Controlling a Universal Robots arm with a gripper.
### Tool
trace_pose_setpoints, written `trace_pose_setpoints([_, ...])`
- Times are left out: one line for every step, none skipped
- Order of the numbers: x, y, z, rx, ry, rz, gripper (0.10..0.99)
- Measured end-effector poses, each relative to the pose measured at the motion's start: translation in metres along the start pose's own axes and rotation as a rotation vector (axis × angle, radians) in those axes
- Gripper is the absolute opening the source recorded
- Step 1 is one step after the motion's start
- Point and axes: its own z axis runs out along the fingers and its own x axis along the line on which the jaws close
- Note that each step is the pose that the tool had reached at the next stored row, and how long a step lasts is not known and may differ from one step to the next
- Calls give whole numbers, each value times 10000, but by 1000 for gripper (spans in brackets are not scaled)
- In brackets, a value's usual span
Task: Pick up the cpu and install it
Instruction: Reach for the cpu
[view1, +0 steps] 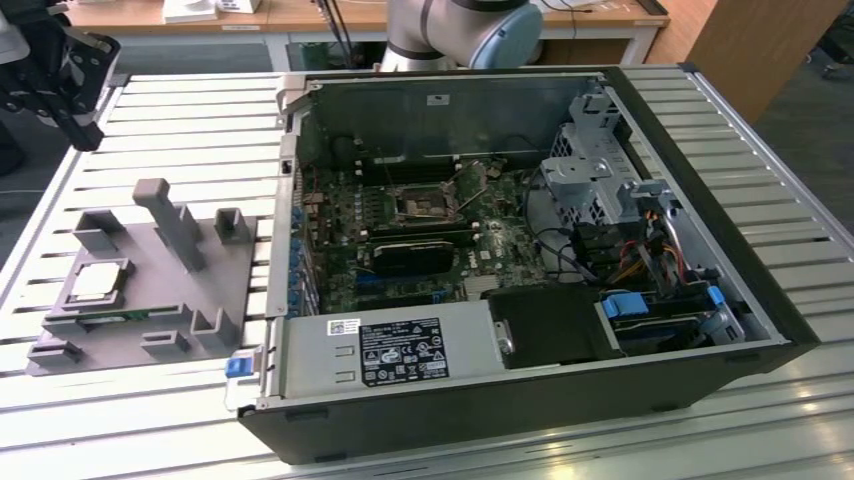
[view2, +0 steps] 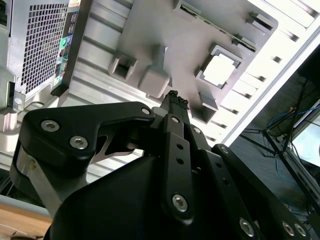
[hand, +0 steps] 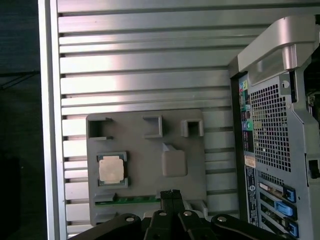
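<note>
The cpu (view1: 96, 282) is a small square chip with a silver top, lying flat in a framed pocket of the grey fixture plate (view1: 147, 300) at the exterior view's left. It also shows in both wrist views, cpu (view2: 220, 70) and cpu (hand: 111, 169). My black gripper (view1: 80, 130) hangs high above the table, beyond the fixture's far end and well apart from the chip. Its fingertips (view2: 175, 101) press together with nothing between them, and the gripper (hand: 171, 194) reads the same from the other wrist camera. The motherboard socket (view1: 427, 205) sits inside the open case.
An open computer case (view1: 534, 380) lies on the slatted metal table (view1: 187, 130), right of the fixture. A green memory stick (hand: 132, 200) rests in a slot along the fixture's edge. Tall grey posts (view1: 171, 225) rise from the fixture near the chip.
</note>
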Motion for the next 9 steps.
trace_pose_setpoints([6, 0, 0, 0, 0, 0, 106])
trace_pose_setpoints([13, -1, 0, 0, 0, 0, 106])
trace_pose_setpoints([19, -2, 1, 0, 0, 0, 106])
trace_pose_setpoints([26, -2, 1, -1, 0, 0, 106])
trace_pose_setpoints([32, -3, 1, 0, 0, 0, 106])
trace_pose_setpoints([38, -3, 0, 0, 1, 0, 106])
trace_pose_setpoints([45, -3, 1, 0, 1, 0, 106])
trace_pose_setpoints([51, -4, 1, 0, 1, 0, 106])
trace_pose_setpoints([58, -4, 1, 0, 1, 0, 106])
